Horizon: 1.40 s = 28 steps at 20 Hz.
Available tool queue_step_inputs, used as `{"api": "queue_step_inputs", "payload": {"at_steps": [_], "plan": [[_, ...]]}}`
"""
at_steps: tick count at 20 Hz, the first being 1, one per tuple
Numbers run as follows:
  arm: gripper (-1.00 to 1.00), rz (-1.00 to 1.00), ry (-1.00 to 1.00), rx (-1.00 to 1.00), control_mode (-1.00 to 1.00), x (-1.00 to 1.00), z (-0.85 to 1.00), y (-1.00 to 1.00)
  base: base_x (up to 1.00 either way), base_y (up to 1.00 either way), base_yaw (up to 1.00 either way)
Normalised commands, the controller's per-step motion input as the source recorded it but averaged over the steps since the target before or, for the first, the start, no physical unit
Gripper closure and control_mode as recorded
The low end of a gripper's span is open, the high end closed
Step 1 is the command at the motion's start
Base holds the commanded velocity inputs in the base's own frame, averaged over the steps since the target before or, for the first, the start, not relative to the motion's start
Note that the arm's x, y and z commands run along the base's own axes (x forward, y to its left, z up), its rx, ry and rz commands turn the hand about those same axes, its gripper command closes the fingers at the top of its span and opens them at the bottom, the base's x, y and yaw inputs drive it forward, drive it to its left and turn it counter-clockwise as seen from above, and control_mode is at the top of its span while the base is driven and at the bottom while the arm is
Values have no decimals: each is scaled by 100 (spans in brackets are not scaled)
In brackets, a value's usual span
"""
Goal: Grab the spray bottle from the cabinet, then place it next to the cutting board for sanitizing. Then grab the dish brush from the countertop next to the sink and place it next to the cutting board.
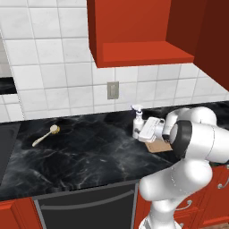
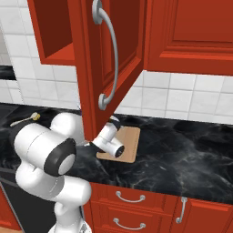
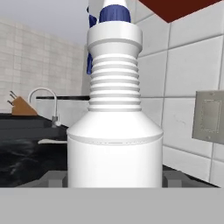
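Small white opaque spray bottle [image 1: 137,121], upright on the glossy black marble-look counter [image 1: 89,152] just beside the light-tan wooden cutting board [image 2: 127,143], hand [image 1: 142,132] pinching its body: best released gently, withdrawing straight back to avoid tipping.

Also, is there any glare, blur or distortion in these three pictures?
Left base view: sharp, soft sheen on the countertop. Right base view: sharp; the open cabinet door blocks much. Hand view: the spray bottle looms huge from closeness, still crisp, evenly lit.
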Motion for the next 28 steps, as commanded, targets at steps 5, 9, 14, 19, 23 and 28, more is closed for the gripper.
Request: {"api": "queue_step_inputs", "payload": {"at_steps": [5,9,14,19,23,28], "plan": [[100,0,-5,0,-100,0,-22,-6,0,0,0],[100,0,-6,0,-100,0,-23,-6,0,0,0],[100,0,-8,0,-100,0,-20,-3,0,0,0],[100,0,-12,0,-100,0,-22,0,0,0,0],[100,0,-4,0,-100,0,-32,0,0,0,0],[100,0,-3,0,-100,0,-28,0,0,0,0]]}}
